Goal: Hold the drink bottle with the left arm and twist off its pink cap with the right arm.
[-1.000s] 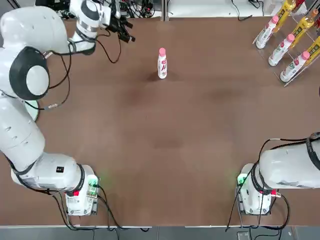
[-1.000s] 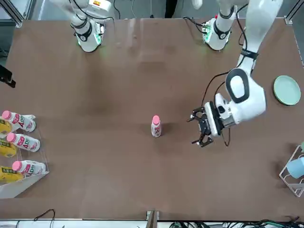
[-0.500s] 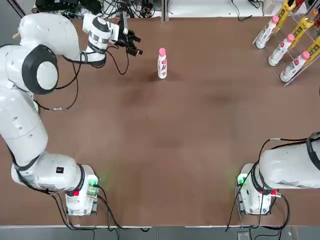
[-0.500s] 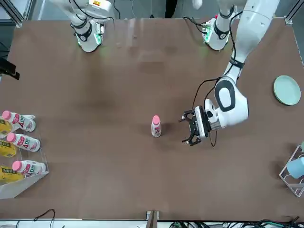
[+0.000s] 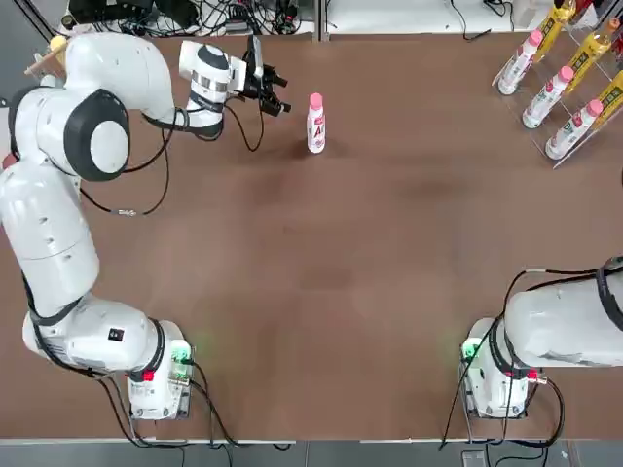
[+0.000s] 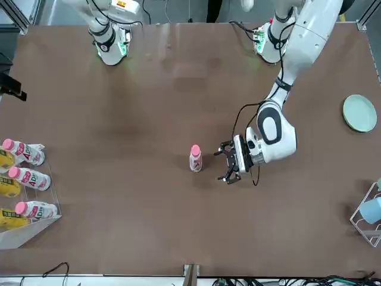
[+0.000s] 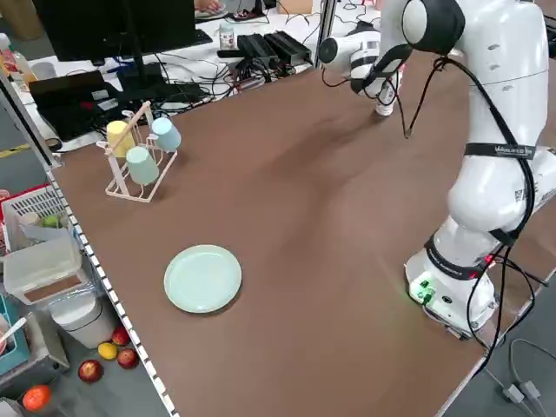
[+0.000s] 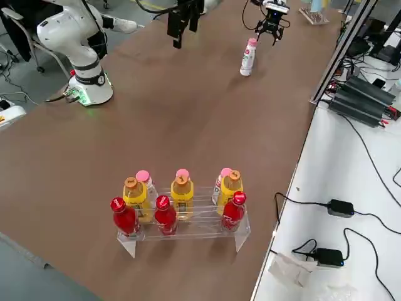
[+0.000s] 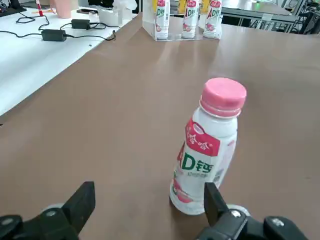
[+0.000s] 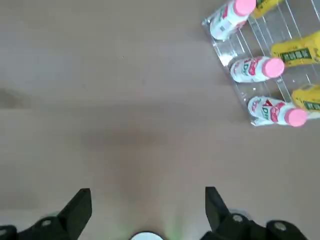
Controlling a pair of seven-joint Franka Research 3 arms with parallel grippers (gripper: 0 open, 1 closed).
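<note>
Top view: the spread left gripper nears the drink bottle, rack well apart.

bright even room light, soft shadow beside drink bottle, faint glare patches on brown table, right wrist view hazy, slightly blurred, bottle sharp in left wrist view

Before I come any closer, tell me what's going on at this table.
A two-armed robot is at work, holding nothing. Its left gripper, open, is beside the lone white drink bottle, which stands upright with its pink cap on. The right gripper, also open, is off on the robot's right side, above the table near the clear rack of bottles.
</note>
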